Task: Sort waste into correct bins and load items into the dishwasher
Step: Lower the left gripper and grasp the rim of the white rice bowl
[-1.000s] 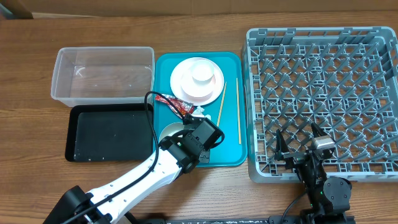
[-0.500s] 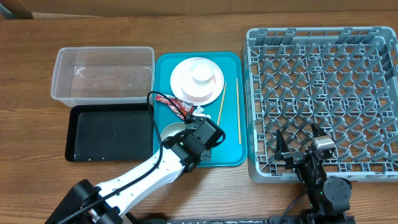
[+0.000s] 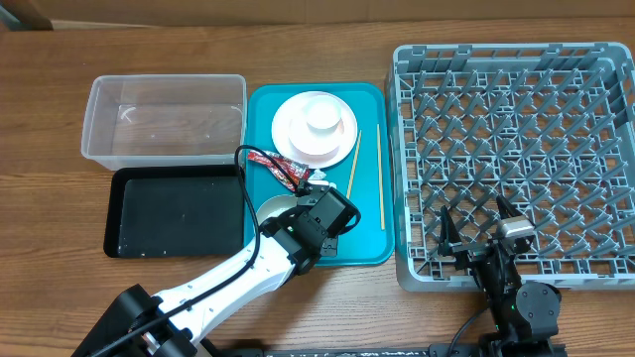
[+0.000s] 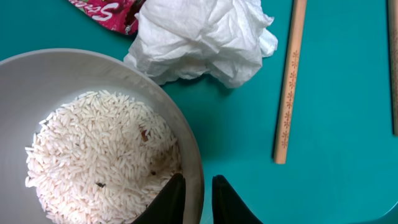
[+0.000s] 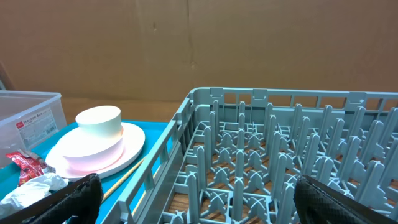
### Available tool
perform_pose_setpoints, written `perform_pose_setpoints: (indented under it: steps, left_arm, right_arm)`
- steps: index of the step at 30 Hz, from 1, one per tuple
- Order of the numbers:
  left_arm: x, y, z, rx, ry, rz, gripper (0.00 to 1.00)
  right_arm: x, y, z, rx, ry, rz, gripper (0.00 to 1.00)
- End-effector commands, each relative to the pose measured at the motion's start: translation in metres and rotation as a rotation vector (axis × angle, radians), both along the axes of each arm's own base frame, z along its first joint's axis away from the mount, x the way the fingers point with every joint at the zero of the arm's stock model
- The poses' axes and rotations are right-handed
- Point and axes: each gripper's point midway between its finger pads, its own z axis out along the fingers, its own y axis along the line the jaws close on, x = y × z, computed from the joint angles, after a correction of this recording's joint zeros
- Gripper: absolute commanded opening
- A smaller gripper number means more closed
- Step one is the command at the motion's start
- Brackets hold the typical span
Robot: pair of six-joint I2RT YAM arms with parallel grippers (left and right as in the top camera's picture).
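A white bowl (image 4: pixel 68 74) full of loose rice (image 4: pixel 99 149) sits on the teal tray (image 3: pixel 367 243). My left gripper (image 4: pixel 198 186) is part open around the bowl's right rim, with one finger inside and one outside. Just beyond the bowl lie the crumpled tissue (image 4: pixel 199 37) and the red wrapper (image 4: pixel 102 9). A wooden chopstick (image 4: pixel 289 81) lies to the right, with a second chopstick (image 3: pixel 380 178) beside it. From overhead, the left gripper (image 3: pixel 306 203) covers part of the bowl (image 3: pixel 270 210). My right gripper (image 3: pixel 476 223) stands open over the near edge of the grey dish rack (image 3: pixel 516 119), holding nothing.
A plate holding a pink bowl with a small cup (image 3: pixel 323 114) on top stands at the far end of the teal tray. The clear tub (image 3: pixel 164 159) and the black tray (image 3: pixel 174 213) lie to the left of it. The rack's pegs (image 5: pixel 267 143) fill the right.
The left arm has shifted slightly while its gripper stays at the bowl's rim. The right arm has not moved.
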Motion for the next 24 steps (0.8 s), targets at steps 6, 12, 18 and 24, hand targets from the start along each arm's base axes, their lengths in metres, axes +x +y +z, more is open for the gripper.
perform_pose_setpoints:
  steps: [6, 12, 18, 24]
  left_arm:
    - [-0.0012, 0.0036, -0.0073, 0.026, -0.004, -0.003, 0.22]
    - [-0.0008, 0.0032, -0.0082, 0.029, -0.005, -0.011, 0.21]
    - [0.0002, 0.0002, -0.0145, 0.037, 0.002, -0.033, 0.21]
    - [0.0002, -0.0003, -0.0143, 0.034, 0.003, -0.034, 0.14]
  right_arm:
    - [0.0002, -0.0007, -0.0014, -0.002, -0.006, -0.004, 1.00]
    - [0.0002, -0.0007, -0.0014, -0.002, -0.006, -0.004, 1.00]
    - [0.0002, -0.0007, -0.0014, -0.002, -0.006, -0.004, 1.00]
    - [0.0002, -0.0007, -0.0014, -0.002, -0.006, -0.004, 1.00]
